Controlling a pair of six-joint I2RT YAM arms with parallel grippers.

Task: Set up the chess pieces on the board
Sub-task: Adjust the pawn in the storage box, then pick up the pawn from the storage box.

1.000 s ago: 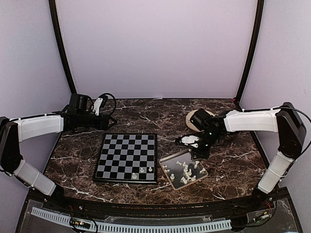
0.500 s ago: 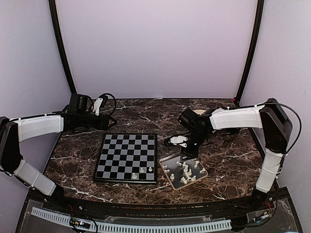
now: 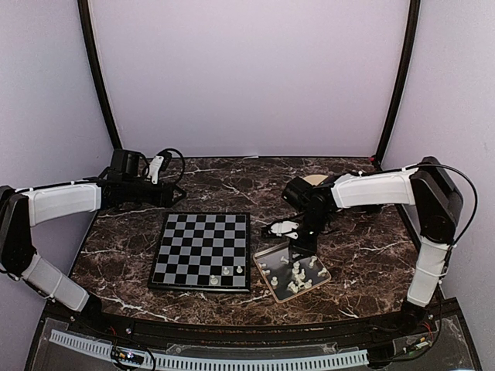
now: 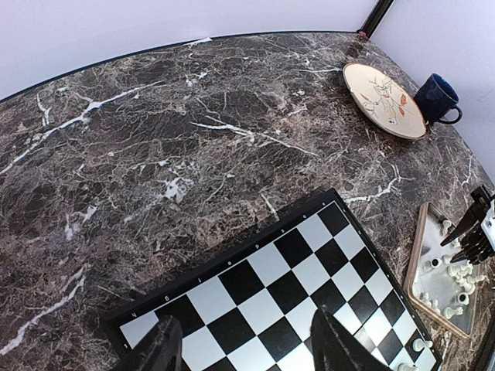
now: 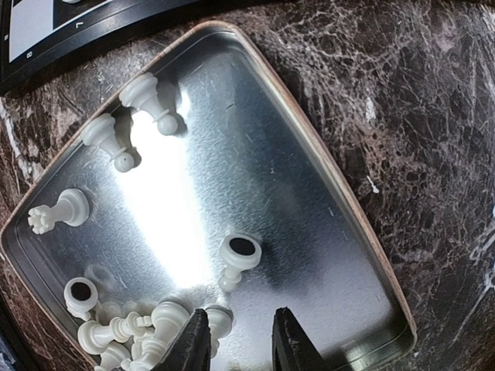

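Observation:
The checkered board (image 3: 203,250) lies left of centre, with three white pieces (image 3: 226,271) on its near rows. It also fills the lower part of the left wrist view (image 4: 302,294). Several white chess pieces (image 5: 238,259) lie tipped in the metal tray (image 5: 325,193), most heaped near the middle of its near side (image 5: 147,328). My right gripper (image 5: 240,340) hangs low over the tray, open and empty, its left finger next to a piece. It also shows in the top view (image 3: 298,246). My left gripper (image 4: 244,348) is open and empty above the board's far edge.
The metal tray (image 3: 321,280) sits right of the board. A round beige plate (image 4: 384,100) and a dark blue mug (image 4: 437,98) stand at the back right. Cables and a black camera sit on my left gripper at the back left.
My right arm has swung left and forward a little, from above the tray's far right edge to above its far corner. The left arm has not moved.

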